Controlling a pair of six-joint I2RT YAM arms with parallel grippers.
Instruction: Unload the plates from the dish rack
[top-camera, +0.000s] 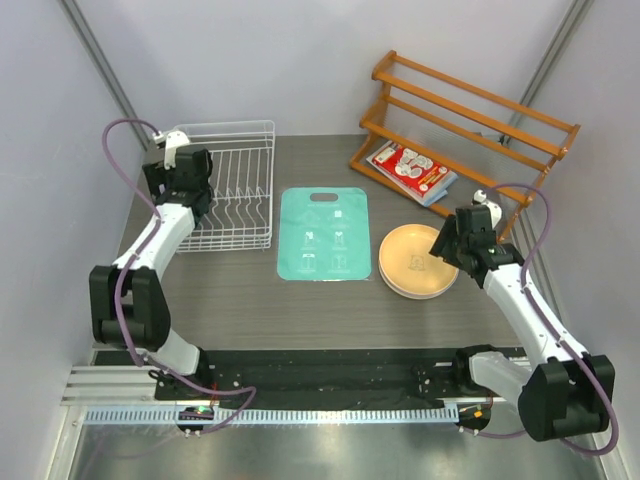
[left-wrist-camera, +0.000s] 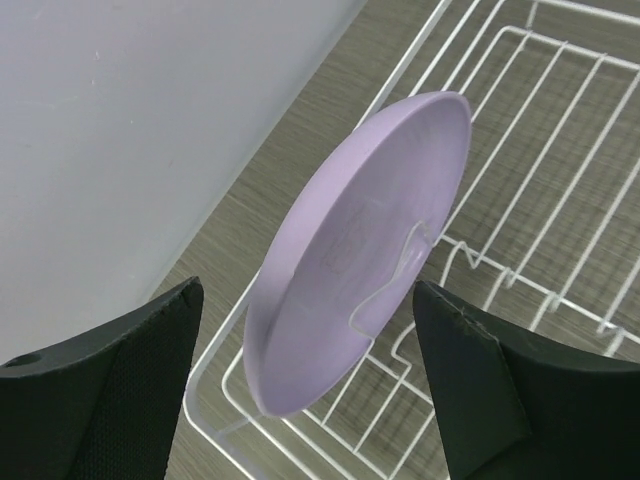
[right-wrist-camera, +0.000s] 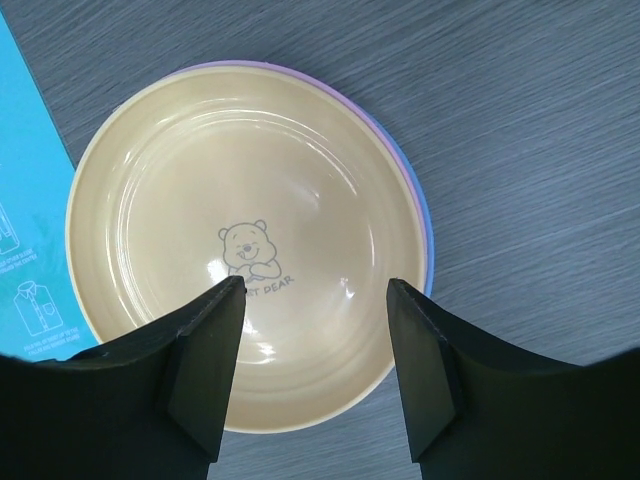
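The white wire dish rack (top-camera: 240, 190) stands at the back left. In the left wrist view a lilac plate (left-wrist-camera: 360, 240) stands on edge between the rack's tines (left-wrist-camera: 520, 200), near the rack's corner. My left gripper (left-wrist-camera: 305, 300) is open with its fingers either side of this plate, not touching it; in the top view it (top-camera: 183, 183) hovers over the rack's left end and hides the plate. A stack of plates (top-camera: 418, 261), yellow on top, lies right of the mat. My right gripper (right-wrist-camera: 315, 290) is open and empty just above the yellow plate (right-wrist-camera: 240, 190), which has a bear print; pink and blue rims (right-wrist-camera: 424, 225) show under it.
A flat teal mat (top-camera: 323, 232) lies between the rack and the stack; its edge shows in the right wrist view (right-wrist-camera: 25, 190). An orange-brown wooden slatted rack (top-camera: 465, 115) stands at the back right with a red-and-white packet (top-camera: 410, 170) on it. Grey walls enclose the table.
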